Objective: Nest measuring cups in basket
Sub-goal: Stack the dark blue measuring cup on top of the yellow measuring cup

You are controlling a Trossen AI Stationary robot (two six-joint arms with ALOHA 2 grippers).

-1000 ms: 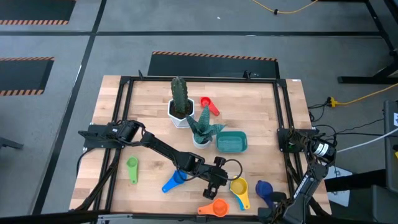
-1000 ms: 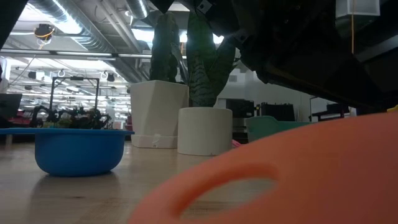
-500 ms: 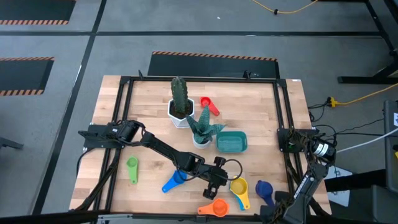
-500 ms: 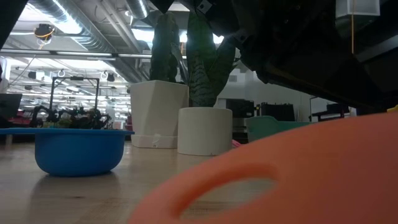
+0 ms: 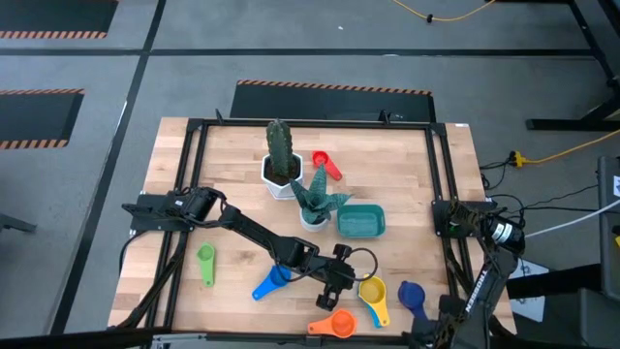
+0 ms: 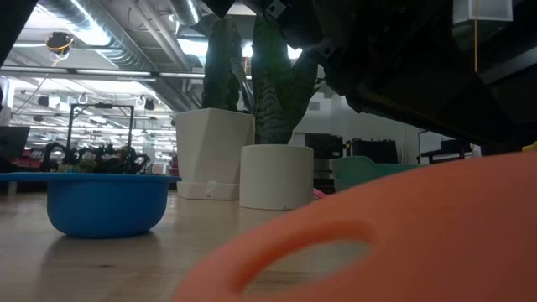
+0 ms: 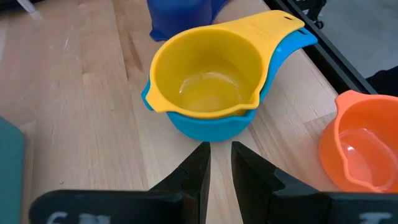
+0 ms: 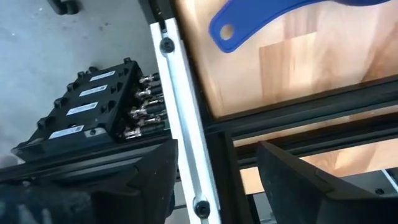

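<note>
My left gripper (image 5: 352,282) (image 7: 220,155) hangs low over the table, its fingers a narrow gap apart and empty. Just ahead of them a yellow measuring cup (image 7: 208,74) (image 5: 373,292) sits nested inside a light blue one (image 7: 211,127). Around it on the wood lie an orange cup (image 5: 334,325) (image 7: 364,143), a dark blue cup (image 5: 412,295), another blue cup (image 5: 269,283) (image 6: 105,201), a green cup (image 5: 205,262) and a red cup (image 5: 326,163). The teal basket (image 5: 361,221) stands on its base mid-table. My right gripper (image 5: 436,315) (image 8: 217,162) is partly open over the table's near right corner frame.
A white hexagonal cactus pot (image 5: 281,167) and a round white plant pot (image 5: 313,208) stand just left of the basket. The black frame rail (image 8: 186,112) runs along the table's edge, with an electronics box (image 8: 87,106) beyond it. The dark blue cup's handle (image 8: 261,18) lies near that rail.
My right gripper has drawn back a little toward the table's right edge, away from the dark blue cup. The left arm and all the cups have stayed where they were.
</note>
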